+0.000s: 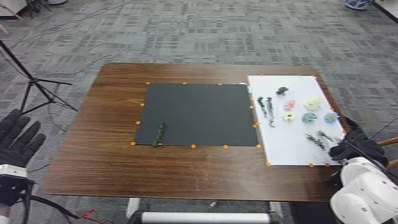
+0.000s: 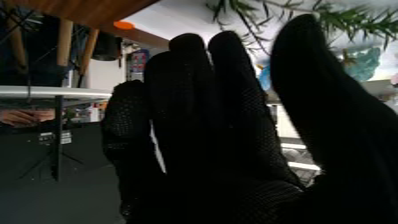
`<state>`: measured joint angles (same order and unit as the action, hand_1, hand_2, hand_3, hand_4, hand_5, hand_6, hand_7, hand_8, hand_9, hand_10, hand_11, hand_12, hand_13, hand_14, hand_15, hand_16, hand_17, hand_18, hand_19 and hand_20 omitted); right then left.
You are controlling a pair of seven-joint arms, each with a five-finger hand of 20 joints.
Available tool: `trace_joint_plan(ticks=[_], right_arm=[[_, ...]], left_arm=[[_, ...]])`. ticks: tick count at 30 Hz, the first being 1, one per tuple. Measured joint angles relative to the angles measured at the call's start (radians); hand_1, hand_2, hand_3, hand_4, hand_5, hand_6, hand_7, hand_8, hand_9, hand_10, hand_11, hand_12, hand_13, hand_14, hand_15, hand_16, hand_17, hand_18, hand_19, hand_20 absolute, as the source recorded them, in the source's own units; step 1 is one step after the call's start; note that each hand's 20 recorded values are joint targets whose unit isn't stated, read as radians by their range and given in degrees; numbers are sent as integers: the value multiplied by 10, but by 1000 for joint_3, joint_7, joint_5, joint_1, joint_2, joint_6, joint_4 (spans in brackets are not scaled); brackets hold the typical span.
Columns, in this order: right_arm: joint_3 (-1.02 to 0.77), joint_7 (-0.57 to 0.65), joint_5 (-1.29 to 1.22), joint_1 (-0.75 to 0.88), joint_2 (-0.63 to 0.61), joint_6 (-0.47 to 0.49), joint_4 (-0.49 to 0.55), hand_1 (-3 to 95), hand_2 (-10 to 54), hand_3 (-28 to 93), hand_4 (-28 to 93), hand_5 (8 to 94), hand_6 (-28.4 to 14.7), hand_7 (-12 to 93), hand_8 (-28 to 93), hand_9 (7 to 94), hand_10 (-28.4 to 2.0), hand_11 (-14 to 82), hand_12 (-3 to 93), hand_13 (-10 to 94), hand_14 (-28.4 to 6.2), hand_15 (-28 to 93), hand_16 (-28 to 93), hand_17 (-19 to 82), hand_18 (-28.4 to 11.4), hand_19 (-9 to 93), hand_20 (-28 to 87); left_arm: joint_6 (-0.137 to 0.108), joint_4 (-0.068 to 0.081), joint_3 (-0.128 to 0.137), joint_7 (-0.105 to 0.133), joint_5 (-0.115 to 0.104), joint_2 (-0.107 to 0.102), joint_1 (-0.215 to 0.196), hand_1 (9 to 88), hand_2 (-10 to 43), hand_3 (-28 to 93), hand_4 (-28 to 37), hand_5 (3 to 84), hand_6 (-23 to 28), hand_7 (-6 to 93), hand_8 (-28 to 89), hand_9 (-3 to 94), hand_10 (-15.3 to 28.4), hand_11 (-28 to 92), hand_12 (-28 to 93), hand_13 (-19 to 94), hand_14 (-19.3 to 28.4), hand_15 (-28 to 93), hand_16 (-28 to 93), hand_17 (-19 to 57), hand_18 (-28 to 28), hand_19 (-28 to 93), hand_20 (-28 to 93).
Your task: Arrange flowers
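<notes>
On the table's right side in the head view, a white sheet (image 1: 286,145) holds pink, cream and blue flowers, among them a pink flower (image 1: 290,104) and a teal-blue flower (image 1: 309,117), plus dark stems and green sprigs (image 1: 315,141). A single dark green stem (image 1: 160,134) lies on the black sheet (image 1: 197,110), near its lower left corner. My right hand (image 1: 351,145) is at the white sheet's right edge, close to the sprigs. The right wrist view has my right hand (image 2: 213,135) with partly curled fingers, green leaves (image 2: 355,20) beyond them. My left hand (image 1: 18,142), open, is left of the table.
The brown table (image 1: 98,150) carries small orange markers around both sheets. A black tripod (image 1: 34,80) stands on the floor at the left. A wooden chair part (image 1: 389,142) is at the right edge.
</notes>
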<state>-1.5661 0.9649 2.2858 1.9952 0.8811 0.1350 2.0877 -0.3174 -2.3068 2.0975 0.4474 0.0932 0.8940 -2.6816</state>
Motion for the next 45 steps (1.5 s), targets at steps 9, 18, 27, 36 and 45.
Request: trace_joint_plan(ticks=[9, 18, 27, 36, 45], right_arm=[[30, -2, 22, -10, 2, -56, -22, 618, -95, 617, -281, 791, -22, 275, 98, 810, -116, 167, 459, 685, -123, 686, 383, 383, -275, 900, 378], [63, -2, 103, -11, -3, -240, -35, 616, -95, 649, -282, 817, -6, 309, 110, 903, -87, 162, 489, 815, -64, 622, 391, 425, -281, 903, 389], [54, -14, 18, -10, -12, -342, 37, 589, -95, 676, -232, 812, -18, 331, 120, 923, -89, 167, 490, 844, -57, 601, 400, 446, -283, 910, 380], [310, -98, 29, -189, -58, -498, 31, 578, -95, 683, -219, 803, -21, 353, 120, 917, -90, 194, 487, 846, -56, 606, 400, 448, -283, 916, 374], [553, -172, -91, -472, 32, -387, 0, 554, -95, 687, -191, 780, -13, 438, 123, 906, -96, 225, 453, 847, -58, 604, 395, 449, -283, 925, 362]], left_arm=[[0, 0, 3, 0, 0, 1, -1, 224, 184, 650, -283, 332, 71, 77, -66, 270, 113, 102, 123, 193, 117, 168, -13, -35, 92, 139, 115], [0, -4, 3, 6, -1, 2, -11, 224, 184, 651, -283, 332, 70, 78, -66, 270, 113, 102, 123, 193, 116, 165, -14, -35, 92, 139, 115], [0, -6, 5, 8, -1, 7, -17, 224, 183, 651, -283, 332, 69, 77, -66, 270, 114, 102, 123, 193, 116, 165, -12, -35, 92, 139, 115], [-5, -9, 12, 11, -4, 8, -27, 226, 183, 649, -283, 332, 70, 79, -67, 269, 113, 102, 123, 193, 116, 167, -12, -35, 92, 139, 115], [-17, -7, -3, 8, -6, -5, -13, 223, 183, 652, -283, 332, 70, 78, -67, 269, 113, 101, 123, 193, 117, 166, -12, -35, 92, 139, 116]])
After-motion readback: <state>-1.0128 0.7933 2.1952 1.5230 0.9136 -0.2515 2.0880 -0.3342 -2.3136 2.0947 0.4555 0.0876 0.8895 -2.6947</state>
